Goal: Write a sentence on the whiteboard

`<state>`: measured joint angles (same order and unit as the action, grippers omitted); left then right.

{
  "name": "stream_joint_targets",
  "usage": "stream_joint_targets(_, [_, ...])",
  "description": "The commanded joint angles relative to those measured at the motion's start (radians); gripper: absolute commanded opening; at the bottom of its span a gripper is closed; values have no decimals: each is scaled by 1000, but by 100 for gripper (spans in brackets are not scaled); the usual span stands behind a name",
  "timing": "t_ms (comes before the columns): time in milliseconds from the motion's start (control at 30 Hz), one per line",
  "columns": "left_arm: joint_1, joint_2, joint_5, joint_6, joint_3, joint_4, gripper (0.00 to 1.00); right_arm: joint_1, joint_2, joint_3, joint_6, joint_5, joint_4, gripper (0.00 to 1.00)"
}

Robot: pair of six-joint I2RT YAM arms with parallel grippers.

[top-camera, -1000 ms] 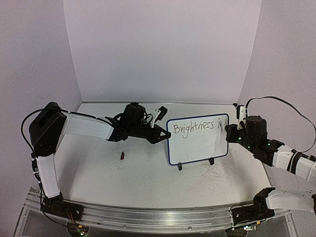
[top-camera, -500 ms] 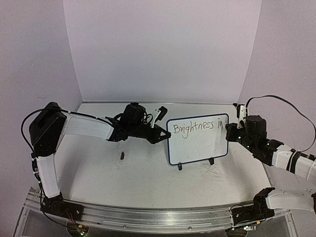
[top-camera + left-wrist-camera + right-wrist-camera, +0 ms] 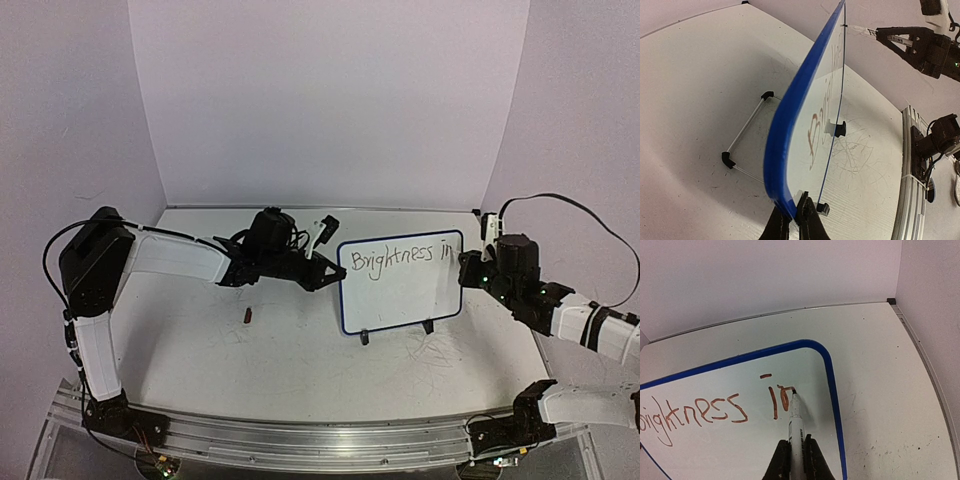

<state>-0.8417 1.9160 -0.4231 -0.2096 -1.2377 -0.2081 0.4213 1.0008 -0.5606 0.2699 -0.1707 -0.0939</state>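
The whiteboard (image 3: 400,300) stands upright on its feet, right of centre on the table (image 3: 250,370). The left gripper (image 3: 792,214) is clenched on its blue left edge. The right gripper (image 3: 791,452) grasps a marker (image 3: 795,420), whose tip touches the last letter of the sentence (image 3: 715,410), "Brightness in".

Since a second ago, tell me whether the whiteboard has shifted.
No. The whiteboard stands where it was, judged against the back edge of the table.

Clamped: left fingers (image 3: 809,221), right fingers (image 3: 782,461).
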Motion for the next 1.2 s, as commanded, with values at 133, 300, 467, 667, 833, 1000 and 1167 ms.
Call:
stream_joint_targets(133, [6,5,125,76,9,142,0,-3,-16,-4,29,14,82,0])
stream_joint_targets(300, [6,2,126,75,12,142,0,-3,-15,-2,33,22,92,0])
stream_joint_targets(467, [6,3,128,75,14,141,0,-3,-88,-22,-14,59,66,0])
stream_joint_targets(667, [5,7,131,68,14,140,0,0,-259,33,-76,253,69,0])
stream_joint_targets(833, [4,11,124,72,8,141,0,67,-204,62,-94,381,44,0])
stream_joint_targets(1000, [4,7,136,71,18,142,0,296,-98,24,-94,220,35,0])
stream_joint_targets(1167, [0,11,143,56,10,141,0,431,46,-21,-60,64,7,0])
